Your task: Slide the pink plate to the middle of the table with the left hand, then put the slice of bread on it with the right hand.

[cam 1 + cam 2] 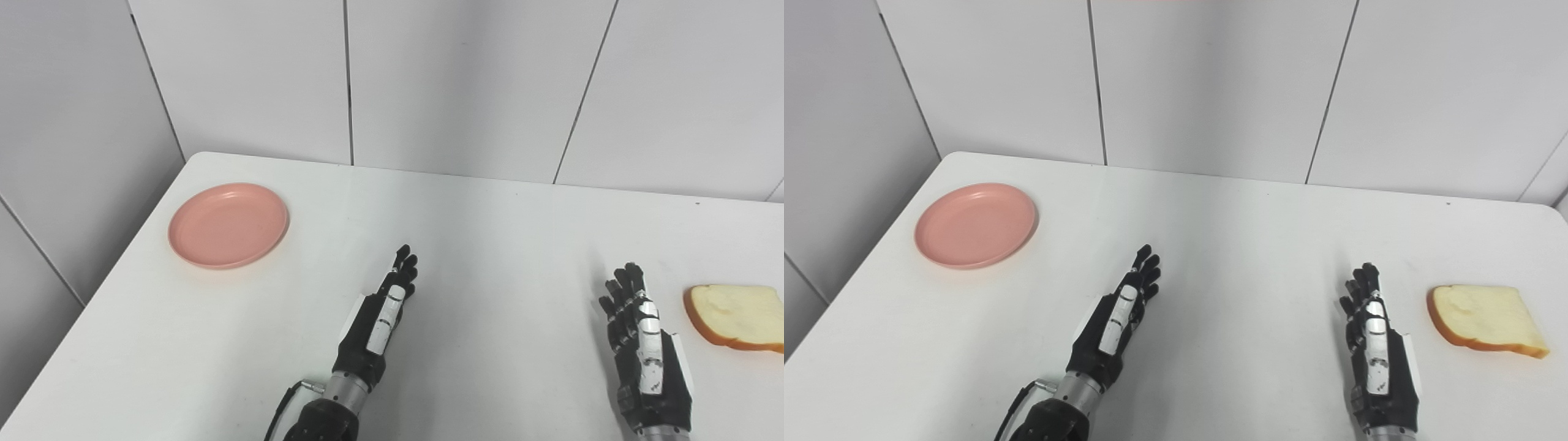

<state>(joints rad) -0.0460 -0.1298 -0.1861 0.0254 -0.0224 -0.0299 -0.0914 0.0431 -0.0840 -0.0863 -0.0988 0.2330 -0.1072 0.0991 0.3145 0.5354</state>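
A round pink plate (228, 225) lies empty near the far left corner of the white table (465, 245). A slice of bread (1485, 318) with an orange-brown crust lies flat at the right side. My left hand (383, 315) hovers near the table's middle front, fingers straight and apart, holding nothing, well to the right of the plate. My right hand (1375, 343) stands edge-up just left of the bread, fingers extended, empty and apart from the slice.
White wall panels (465, 86) rise behind the table's far edge. The table's left edge runs diagonally close by the plate. A thin black cable (285, 401) loops at my left wrist.
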